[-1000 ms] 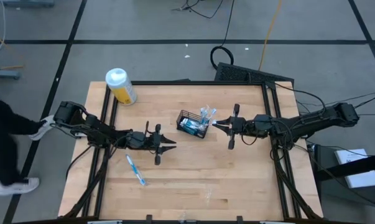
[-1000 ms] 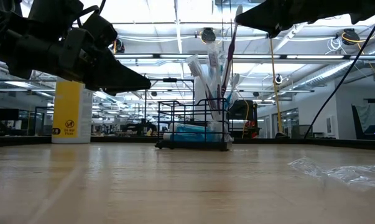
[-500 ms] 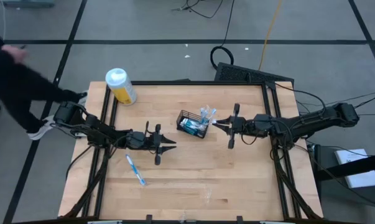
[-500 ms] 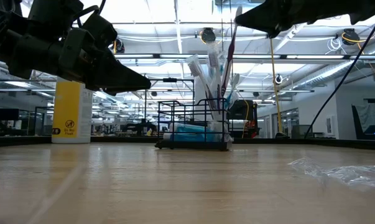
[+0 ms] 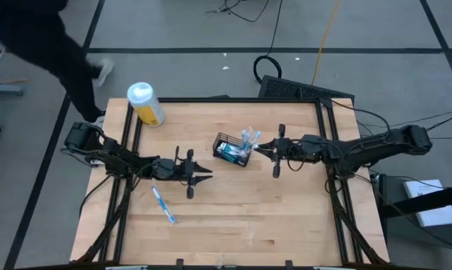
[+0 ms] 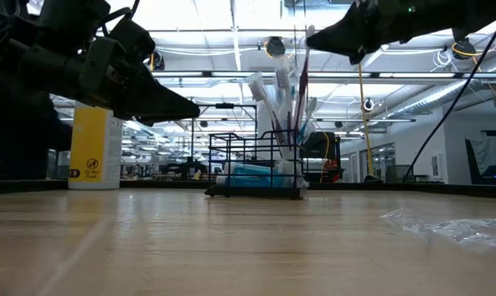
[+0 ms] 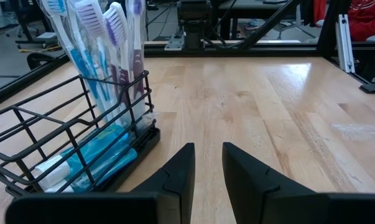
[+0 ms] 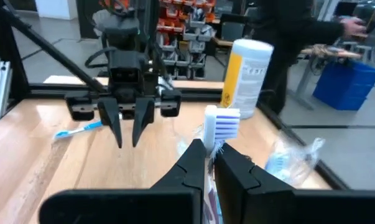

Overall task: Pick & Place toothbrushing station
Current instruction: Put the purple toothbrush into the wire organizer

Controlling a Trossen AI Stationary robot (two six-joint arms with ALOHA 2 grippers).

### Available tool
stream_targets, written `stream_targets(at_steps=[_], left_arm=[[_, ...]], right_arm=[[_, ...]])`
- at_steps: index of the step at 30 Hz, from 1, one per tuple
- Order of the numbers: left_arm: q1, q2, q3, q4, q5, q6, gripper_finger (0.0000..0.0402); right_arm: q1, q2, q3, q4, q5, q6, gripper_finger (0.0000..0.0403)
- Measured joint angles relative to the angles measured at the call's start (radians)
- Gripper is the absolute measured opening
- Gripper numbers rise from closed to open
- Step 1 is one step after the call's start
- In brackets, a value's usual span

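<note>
The black wire basket [image 5: 229,150] stands mid-table, with teal tubes [image 7: 103,155] lying in it and several white-and-blue toothbrushes [image 7: 106,43] upright at its right end. My right gripper [image 5: 257,147] is just right of the basket, above its brushes, shut on a toothbrush [image 8: 221,123]. My left gripper [image 5: 208,172] hovers open near the basket's left near side, with nothing between its fingers [image 7: 181,168]. Another blue toothbrush [image 5: 163,204] lies flat on the table, left of centre. My right gripper pinches the toothbrush just below its white, purple-bristled head [image 8: 210,138] between its two fingers. The fingers come in level from the table's right, across the brush. The brush stands about upright, head above the fingertips, and its dark handle [image 6: 299,90] runs down among the brushes in the basket.
A yellow bottle with a white cap [image 5: 145,103] stands at the far left corner. A scrap of clear plastic wrap [image 5: 252,234] lies near the front edge. A person in dark clothes [image 5: 53,37] walks beyond the far left corner.
My right gripper has edged a little toward the basket and slightly down, still shut on the toothbrush. The person has walked past the table's left side toward its far corner.
</note>
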Motion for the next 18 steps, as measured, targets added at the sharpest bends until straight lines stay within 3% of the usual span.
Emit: stream_targets(at_steps=[13,18], left_arm=[[0.001,0.0,0.0,-0.001,-0.015,0.0,0.0086],[0.001,0.0,0.0,-0.004,-0.015,0.0,0.0086]], right_arm=[[-0.096,0.176,0.0,0.096,-0.139,0.058,0.0008],[-0.115,0.231,0.0,0.117,-0.146,0.065,0.0008]])
